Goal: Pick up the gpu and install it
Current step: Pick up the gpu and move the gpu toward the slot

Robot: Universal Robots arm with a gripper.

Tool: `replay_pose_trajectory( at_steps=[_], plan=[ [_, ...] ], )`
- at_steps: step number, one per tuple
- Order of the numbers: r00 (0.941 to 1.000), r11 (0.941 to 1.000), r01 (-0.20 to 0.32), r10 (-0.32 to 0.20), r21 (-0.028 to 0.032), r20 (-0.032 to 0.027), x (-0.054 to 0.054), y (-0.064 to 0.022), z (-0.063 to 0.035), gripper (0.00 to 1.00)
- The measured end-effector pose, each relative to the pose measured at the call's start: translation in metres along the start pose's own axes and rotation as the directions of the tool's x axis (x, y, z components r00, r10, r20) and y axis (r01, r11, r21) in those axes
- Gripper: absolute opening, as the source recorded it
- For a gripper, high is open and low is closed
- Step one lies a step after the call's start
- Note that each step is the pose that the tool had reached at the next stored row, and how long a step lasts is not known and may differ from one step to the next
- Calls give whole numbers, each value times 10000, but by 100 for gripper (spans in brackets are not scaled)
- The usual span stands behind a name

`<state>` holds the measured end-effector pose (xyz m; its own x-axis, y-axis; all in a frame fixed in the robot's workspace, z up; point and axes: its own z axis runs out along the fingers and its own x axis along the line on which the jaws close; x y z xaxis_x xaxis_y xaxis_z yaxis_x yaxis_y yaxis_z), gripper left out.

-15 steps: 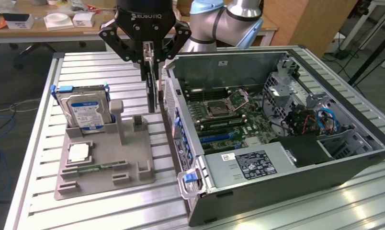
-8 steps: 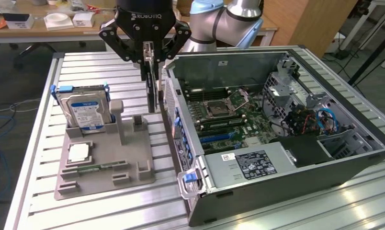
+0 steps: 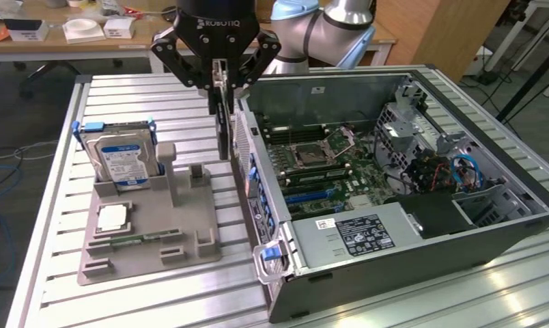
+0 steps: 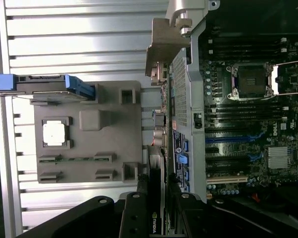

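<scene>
Exterior view: black two-finger gripper (image 3: 222, 92) is clamped on the gpu (image 3: 223, 137), a flat dark card seen edge-on, hanging upright with its long side horizontal. The card is in the gap between the grey plastic parts fixture (image 3: 138, 263) and the open black computer case (image 3: 493, 236), just beside the case's perforated wall; can't tell if it touches. It is not yet seated on the green motherboard (image 3: 343, 167). The fixture is at 9 o'clock of the case on the ribbed aluminium desk (image 3: 119, 96). Silver hard drive with blue-white label (image 3: 121, 162) stands at the fixture's 11 o'clock corner; square silver processor chip (image 3: 113, 217) lies at its 9 o'clock side. Wrist view: the same card (image 4: 156, 208) sits between the black fingers (image 4: 134, 218), with a logo on its edge.
</scene>
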<state>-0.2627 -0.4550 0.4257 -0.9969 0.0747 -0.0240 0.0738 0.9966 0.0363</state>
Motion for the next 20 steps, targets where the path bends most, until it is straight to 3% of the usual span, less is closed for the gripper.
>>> replay_pose_trajectory(
  at_steps=[20],
  plan=[
    [10000, 10000, 0, 0, 1, 0, -176, 13, 5, 26]
  ],
)
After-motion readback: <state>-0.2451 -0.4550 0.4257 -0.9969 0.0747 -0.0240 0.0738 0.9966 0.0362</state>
